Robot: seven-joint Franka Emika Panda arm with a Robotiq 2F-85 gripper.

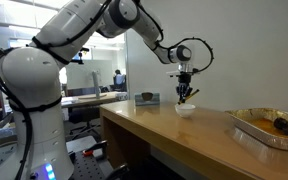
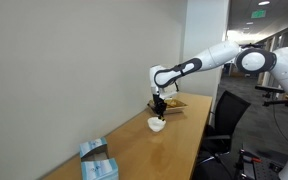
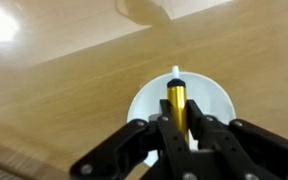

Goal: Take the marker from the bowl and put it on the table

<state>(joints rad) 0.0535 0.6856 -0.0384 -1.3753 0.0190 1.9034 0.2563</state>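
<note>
Hovering low over the bowl [image 3: 216,100], the pincer [image 3: 182,126] seems closed on the marker [image 3: 176,98], which is lifted above the bowl; putting on table [image 1: 154,128] not yet done.

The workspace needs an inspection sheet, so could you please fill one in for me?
Surface: table, light-brown wood.
Job's things: white bowl on the table; marker held above it.
Clutter: foil tray holding a dark item; blue-and-white pack near one end of the table.
Grippers: gripper over the bowl, fingers either side of the marker, gripping it.
Cables: dark loop at the wrist, likely a cable.
Surroundings: white wall, office chair.
</note>
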